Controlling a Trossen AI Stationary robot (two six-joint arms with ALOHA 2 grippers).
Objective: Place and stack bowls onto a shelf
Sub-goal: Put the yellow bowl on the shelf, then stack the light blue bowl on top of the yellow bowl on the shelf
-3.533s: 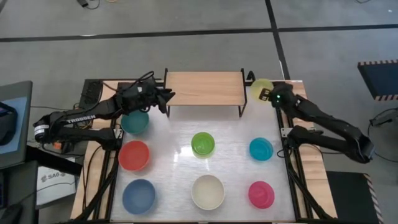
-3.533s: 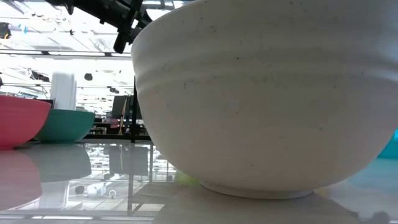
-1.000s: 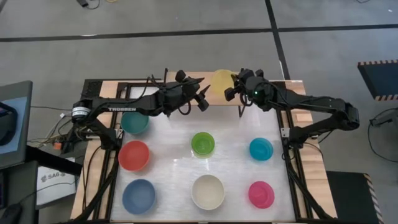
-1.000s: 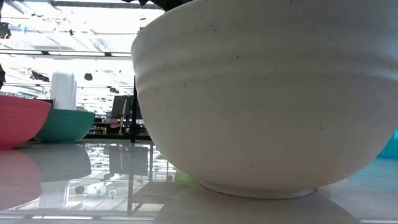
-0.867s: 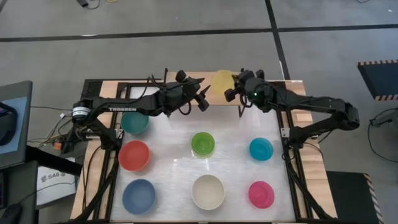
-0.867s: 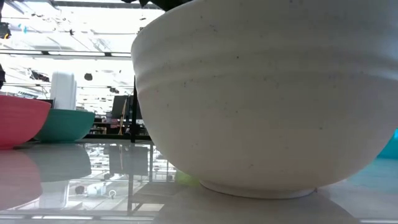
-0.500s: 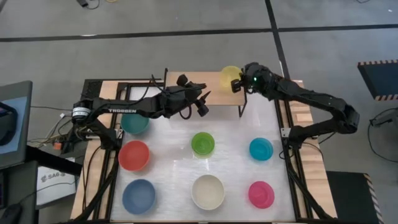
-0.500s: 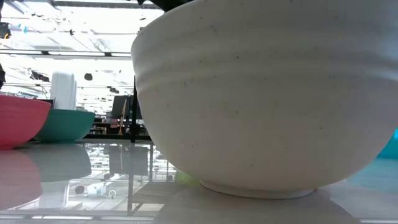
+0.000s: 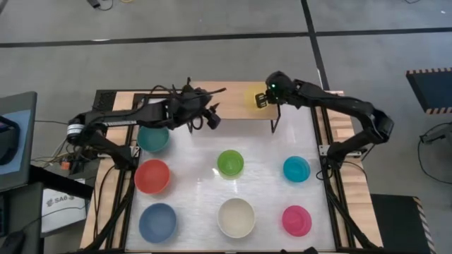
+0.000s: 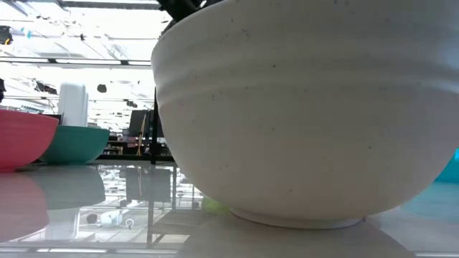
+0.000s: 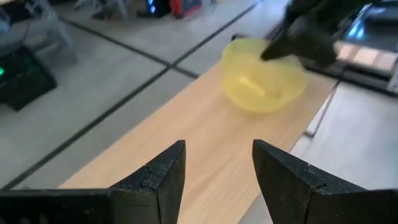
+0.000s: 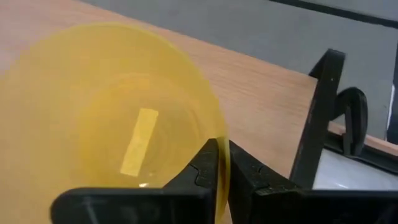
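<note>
Bowls lie spread over the desk, the largest thing in the overhead view, its pale top edged by dark frame rails. At its far edge stands the shelf, a wood top on thin black legs, mostly bare apart from its right end.

The left arm reaches from the left side toward the shelf's left half; the left gripper hangs at the shelf's front edge with its fingers part open and nothing between them. The right arm bends in from the right rail, and the right gripper sits over the shelf's right end, its fingers pinched onto the rim of the yellow bowl.

On the desk, each apart from the next: teal bowl, red bowl, blue bowl, green bowl, cream bowl, cyan bowl and pink bowl. Open desk lies between the green bowl and the shelf.

The table-height view is nearly filled by the cream bowl, showing the red and teal ones at left and a bit of the cyan one at right. The right wrist view shows the pinched rim and a pale strip inside the yellow bowl. The left wrist view shows that bowl low over the shelf's far end, near its corner; whether it touches the wood cannot be told.
</note>
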